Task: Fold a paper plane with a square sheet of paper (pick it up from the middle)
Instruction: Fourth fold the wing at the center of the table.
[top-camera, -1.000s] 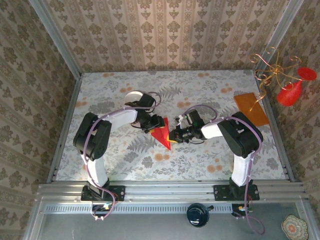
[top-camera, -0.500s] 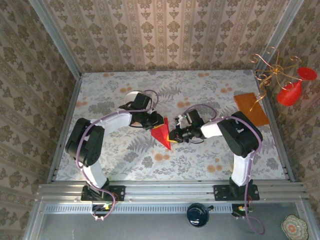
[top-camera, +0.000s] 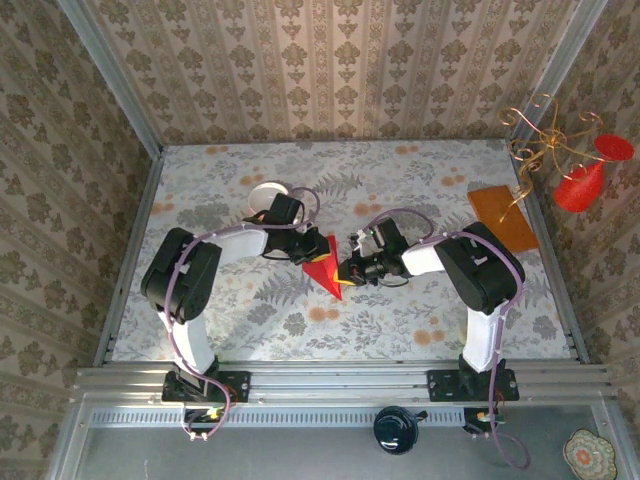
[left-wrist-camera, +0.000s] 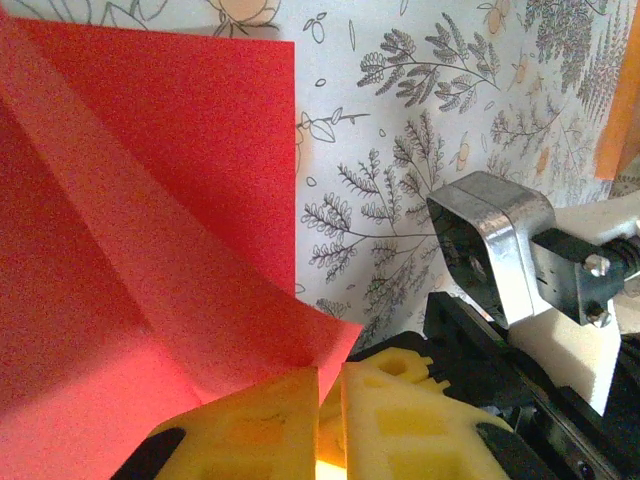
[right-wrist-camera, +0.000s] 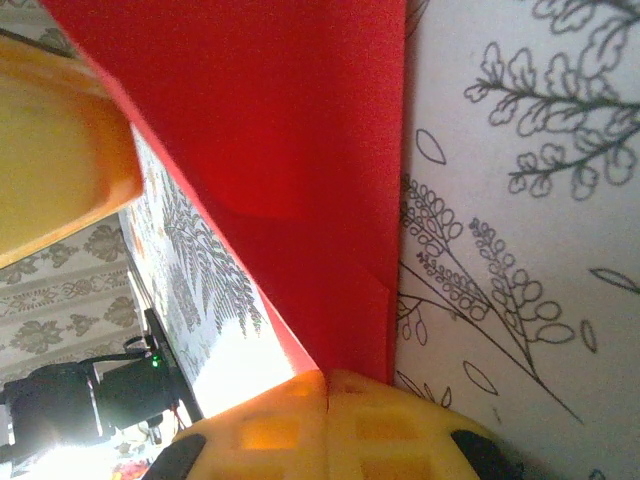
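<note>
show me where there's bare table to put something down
Bare: the far strip of the table between back wall, white bowl and orange board; also the near strip between the red paper and the front rail. Crowded: the centre, where left gripper is over the paper and right gripper pinches it.

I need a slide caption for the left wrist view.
Left gripper with yellow jaws slightly open above the folded red paper over the floral table.
</note>
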